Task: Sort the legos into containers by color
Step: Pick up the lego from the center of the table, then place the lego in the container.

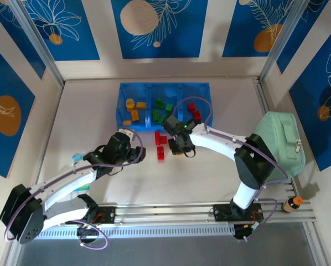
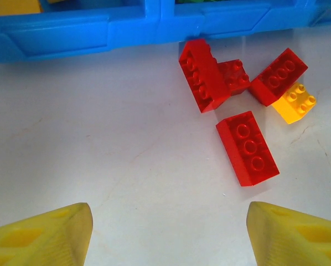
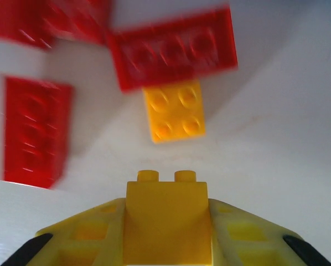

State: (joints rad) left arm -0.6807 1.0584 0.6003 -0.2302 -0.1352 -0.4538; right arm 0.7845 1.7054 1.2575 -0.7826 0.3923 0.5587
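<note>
The surface (image 1: 88, 122) carries the blue tray (image 1: 124, 90) at 12 o'clock, with sorted bricks (image 1: 133, 108) inside. The left tool (image 2: 168, 235) hangs spread, with loose red bricks (image 2: 247, 147) at its 1 o'clock. The right tool (image 1: 182, 145) pinches a yellow brick (image 3: 165, 213).

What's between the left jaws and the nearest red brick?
Only bare table lies before that red brick, as the left wrist view shows.

No legible text, label, brand or number anywhere, perhaps through blur.
</note>
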